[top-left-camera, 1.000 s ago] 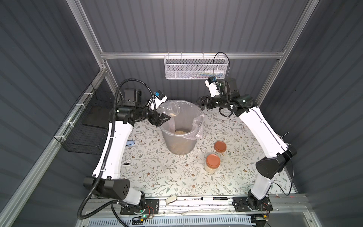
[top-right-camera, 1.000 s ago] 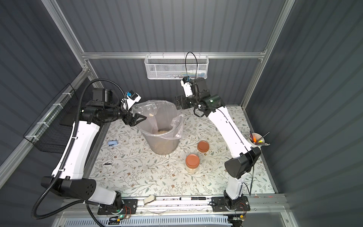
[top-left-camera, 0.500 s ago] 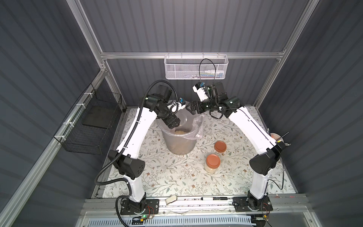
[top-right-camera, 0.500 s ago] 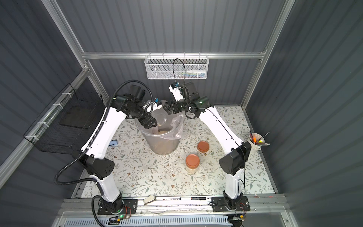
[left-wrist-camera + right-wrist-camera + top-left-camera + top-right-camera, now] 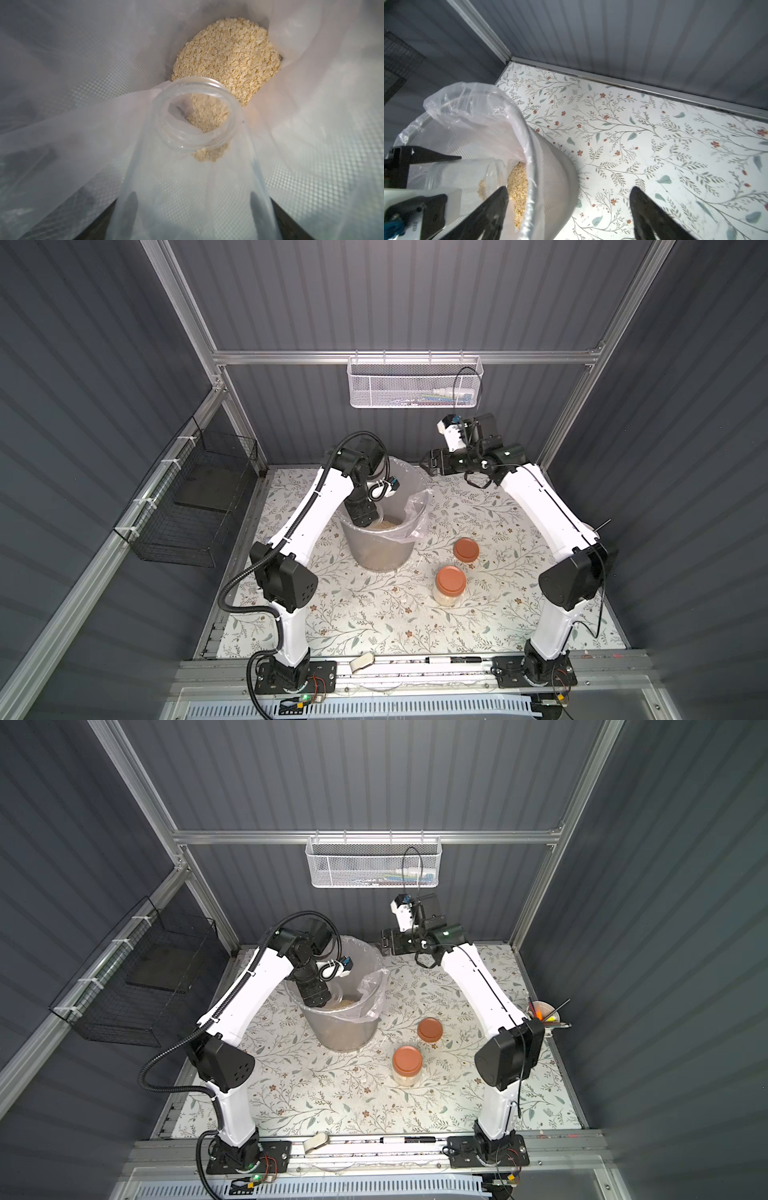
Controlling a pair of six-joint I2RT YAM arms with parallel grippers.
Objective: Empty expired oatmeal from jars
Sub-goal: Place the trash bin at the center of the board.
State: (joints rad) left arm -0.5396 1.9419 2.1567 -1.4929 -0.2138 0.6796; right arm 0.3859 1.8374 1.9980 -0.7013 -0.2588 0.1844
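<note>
Nearest, a capped jar [image 5: 451,587] with oatmeal [image 5: 447,598] low inside stands upright on the mat [image 5: 374,622] at 4 o'clock from the bin [image 5: 386,556]; a loose orange lid [image 5: 466,549] lies flat at its 1 o'clock, apart from both. Inside the lined bin the left gripper [image 5: 191,199] is clamped on the body of an open jar [image 5: 176,176], mouth tipped down over more oatmeal heaped on the bin floor, some flakes showing at its neck. Farthest, at 1 o'clock from the bin, the right gripper [image 5: 569,190] hangs over the mat just outside the rim, jaws spread wide, holding nothing.
</note>
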